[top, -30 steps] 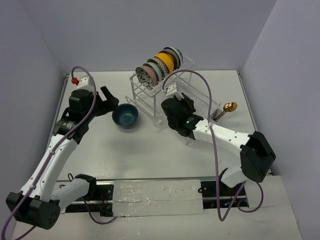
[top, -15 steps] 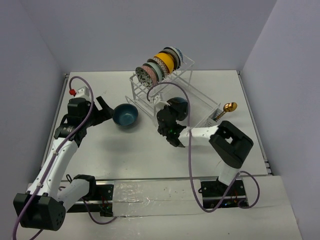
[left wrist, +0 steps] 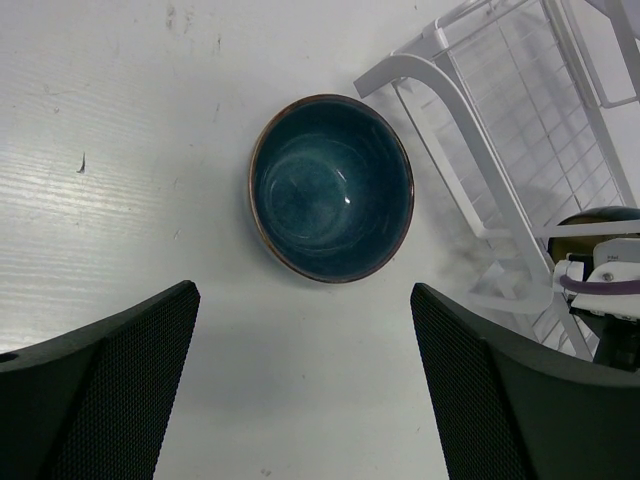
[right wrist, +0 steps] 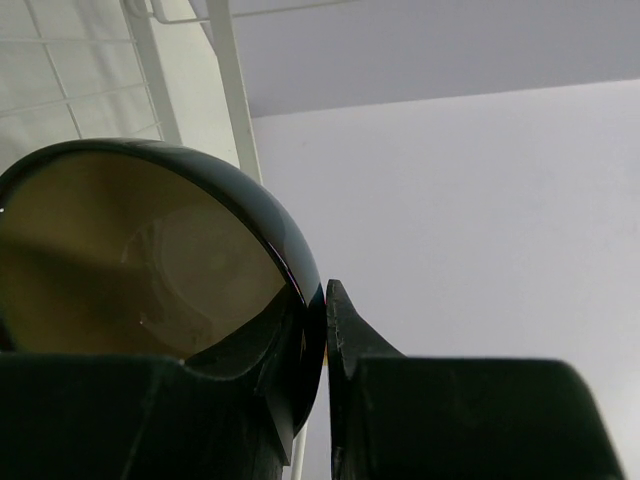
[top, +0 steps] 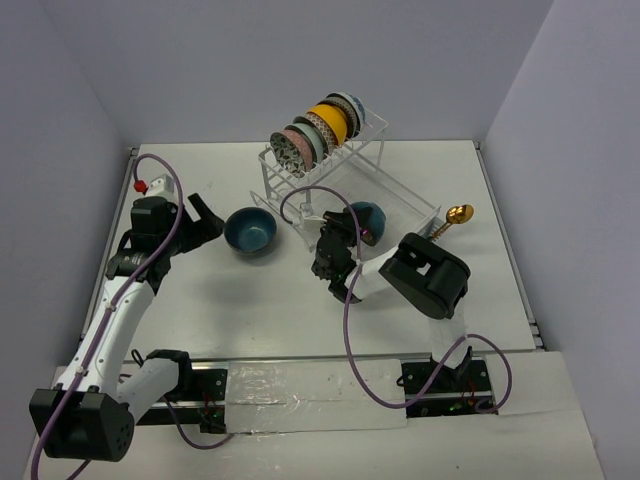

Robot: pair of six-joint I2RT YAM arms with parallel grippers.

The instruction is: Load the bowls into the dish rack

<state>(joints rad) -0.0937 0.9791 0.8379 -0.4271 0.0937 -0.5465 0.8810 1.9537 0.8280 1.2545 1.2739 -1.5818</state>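
Note:
A dark blue bowl (top: 250, 232) sits upright on the table left of the dish rack (top: 400, 195); it is centred in the left wrist view (left wrist: 330, 188). My left gripper (top: 205, 225) is open and empty just left of it, and in its own view (left wrist: 303, 295) the bowl lies just beyond the fingertips. My right gripper (top: 350, 235) is shut on the rim of a dark bowl (top: 364, 219) with a brownish inside (right wrist: 150, 260), held tilted at the rack's lower front. Several bowls (top: 315, 130) stand on edge in the rack's upper shelf.
A gold spoon (top: 458, 214) lies at the rack's right end. The rack's white wire frame (left wrist: 470, 120) is close on the right of the blue bowl. Walls enclose the table on the left, back and right.
The right arm's elbow has folded in toward the left while its gripper keeps the dark bowl at the rack front. The left gripper has drawn back slightly from the blue bowl.

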